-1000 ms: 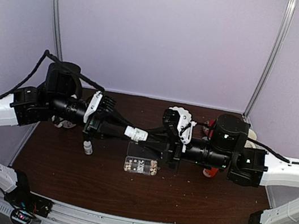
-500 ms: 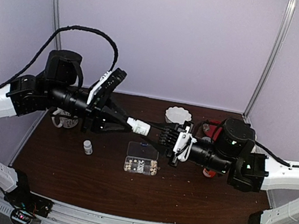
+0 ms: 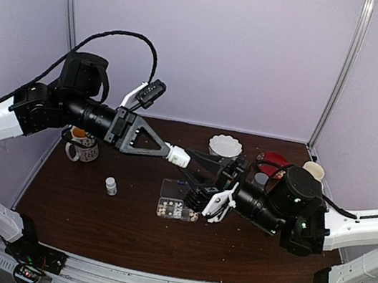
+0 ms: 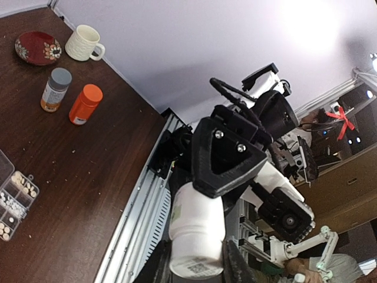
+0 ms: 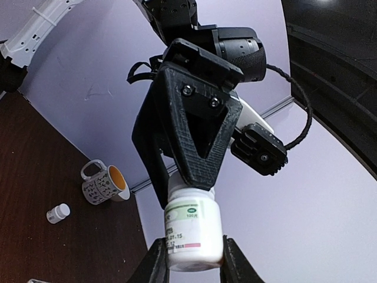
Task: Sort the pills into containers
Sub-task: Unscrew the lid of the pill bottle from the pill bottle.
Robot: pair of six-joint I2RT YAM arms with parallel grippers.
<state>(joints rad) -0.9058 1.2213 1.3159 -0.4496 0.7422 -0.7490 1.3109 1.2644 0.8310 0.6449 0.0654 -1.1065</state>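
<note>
A white pill bottle (image 3: 178, 156) hangs in the air above the table's middle, gripped from both ends. My left gripper (image 3: 171, 153) is shut on its narrower end (image 4: 196, 230). My right gripper (image 3: 189, 163) is shut on its labelled body (image 5: 193, 230). Below them lies the clear container (image 3: 176, 209), a small box with a grid of compartments, its right part hidden behind the right gripper. Pale pills (image 4: 25, 183) lie in several of its compartments (image 4: 13, 203).
A tiny white bottle (image 3: 111, 186) stands left of the box, with a patterned mug (image 3: 83, 147) behind it. A white fluted bowl (image 3: 224, 146), a red plate (image 3: 273, 161), a cream cup (image 3: 313, 170) and a grey-lidded bottle (image 3: 261, 178) stand at the back right. An orange bottle (image 4: 85, 104) stands beside the grey-lidded one.
The bottle has risen slightly with both grippers still shut on it. My left wrist has rolled and its arm lifted. The right arm has raised its gripper slightly, now angled upward.
</note>
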